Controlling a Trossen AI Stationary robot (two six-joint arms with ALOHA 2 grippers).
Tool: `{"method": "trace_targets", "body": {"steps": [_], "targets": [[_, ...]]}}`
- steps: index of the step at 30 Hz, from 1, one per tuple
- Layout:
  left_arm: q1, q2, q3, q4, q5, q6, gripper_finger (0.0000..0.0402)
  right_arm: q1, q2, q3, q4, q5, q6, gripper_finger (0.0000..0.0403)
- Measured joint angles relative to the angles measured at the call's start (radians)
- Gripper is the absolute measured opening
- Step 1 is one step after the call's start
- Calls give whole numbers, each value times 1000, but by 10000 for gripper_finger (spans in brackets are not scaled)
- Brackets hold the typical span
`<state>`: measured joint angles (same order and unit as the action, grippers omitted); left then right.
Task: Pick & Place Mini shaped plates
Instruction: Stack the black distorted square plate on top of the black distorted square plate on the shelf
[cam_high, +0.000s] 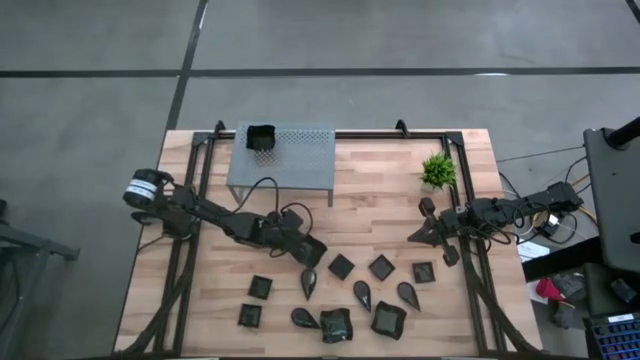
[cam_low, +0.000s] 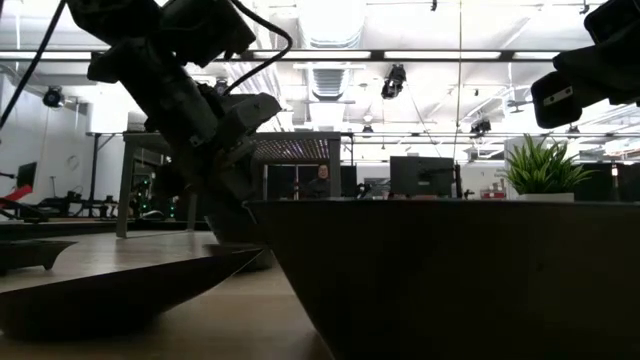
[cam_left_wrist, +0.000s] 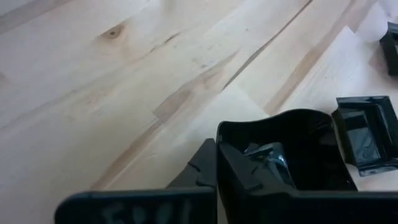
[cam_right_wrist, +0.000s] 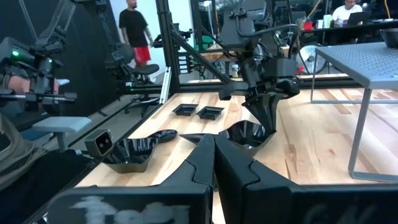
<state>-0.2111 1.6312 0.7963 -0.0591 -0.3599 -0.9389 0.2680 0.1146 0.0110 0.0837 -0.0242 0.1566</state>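
No brand or label can be read; the pale marks on each wrist mount are a blur. From above, the left gripper (cam_high: 312, 253) sits mid-tabletop (cam_high: 200, 290), its jaws pressed together on the rim of a bowl-shaped dish. Its own wrist view shows the glossy black dish just past the fingers (cam_left_wrist: 205, 168), with a square plate (cam_left_wrist: 365, 130) beside it. The other plates (cam_high: 380, 267) lie scattered along the near half of the tabletop, and one dark dish (cam_high: 261, 138) rests on the grey stand (cam_high: 285, 165). The right gripper (cam_high: 418, 236) hovers near the plant (cam_high: 437, 170), jaws pressed together and holding nothing. Only the right wrist view shows a person (cam_right_wrist: 135, 31) in red shorts beyond the tabletop. The low view shows a big dark plate (cam_low: 450, 275) filling the foreground.
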Motion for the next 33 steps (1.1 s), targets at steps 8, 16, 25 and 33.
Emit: {"method": "trace_targets", "body": {"steps": [8, 16, 25, 33], "targets": [[0, -83, 0, -3, -4, 47, 1, 0, 0, 0, 0, 0, 0, 8], [0, -262, 0, -15, -4, 82, 0, 0, 0, 0, 0, 0, 0, 8], [54, -542, 0, -103, -25, 129, 0, 0, 0, 0, 0, 0, 0, 8], [261, -755, 0, -191, -32, 230, 0, 0, 0, 0, 0, 0, 0, 8]]}}
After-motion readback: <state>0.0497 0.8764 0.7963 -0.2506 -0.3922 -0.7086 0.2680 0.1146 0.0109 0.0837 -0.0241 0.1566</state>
